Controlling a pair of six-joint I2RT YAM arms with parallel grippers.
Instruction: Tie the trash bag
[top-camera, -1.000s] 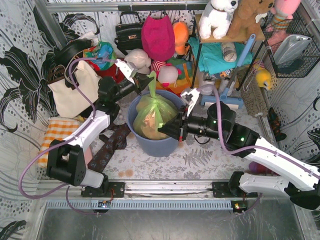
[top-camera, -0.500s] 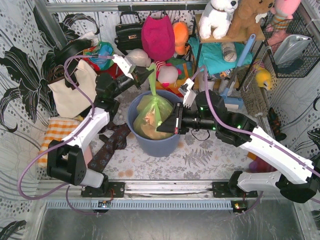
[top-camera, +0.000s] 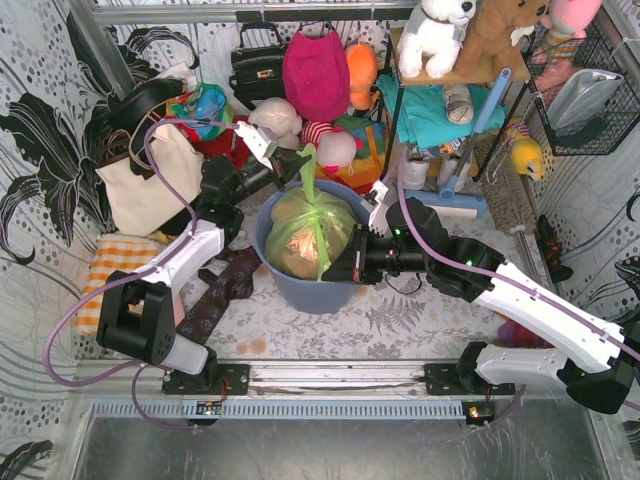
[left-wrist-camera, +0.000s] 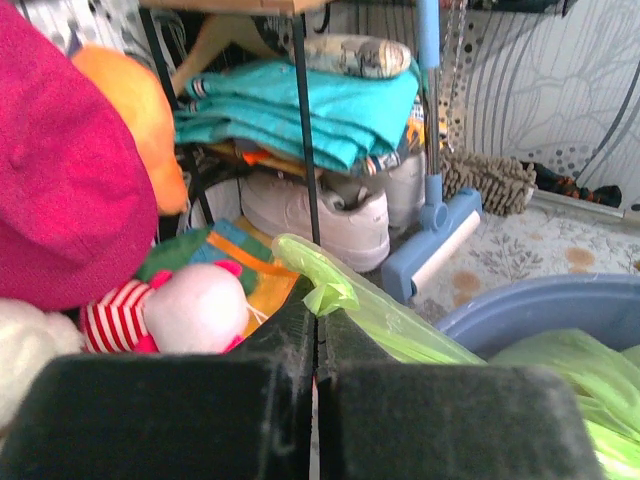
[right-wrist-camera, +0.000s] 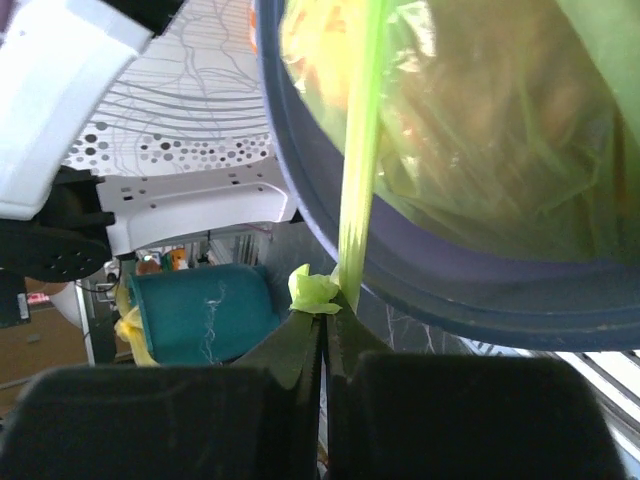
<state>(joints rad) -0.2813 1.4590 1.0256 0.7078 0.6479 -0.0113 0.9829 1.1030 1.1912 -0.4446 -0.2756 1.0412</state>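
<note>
- Two tails of the trash bag (top-camera: 305, 235) are stretched apart in the top view. The left pincer (top-camera: 297, 165) holds one up behind the blue-grey bin (top-camera: 290, 290), and the right pincer (top-camera: 335, 272) holds the other down over the bin's near rim. The bag sits inside the bin on the tabletop (top-camera: 400, 315), its neck gathered at the centre.
- In the left wrist view, the pincer's fingers (left-wrist-camera: 190, 410) are pressed fully together on the lime-green tail (left-wrist-camera: 345, 295). They grip near its crumpled tip, so little plastic is spare.
- In the right wrist view, the fingers (right-wrist-camera: 460, 420) are likewise clamped flat on a taut green strip (right-wrist-camera: 360, 150), just outside the bin's rim.
- The step in hand looks like cinching a knot. It would go best with an even, opposed pull along one line and both grips firm. The force should be modest, since thin film clamped near its end may slip or tear, and a hard pull could tilt the bin.
</note>
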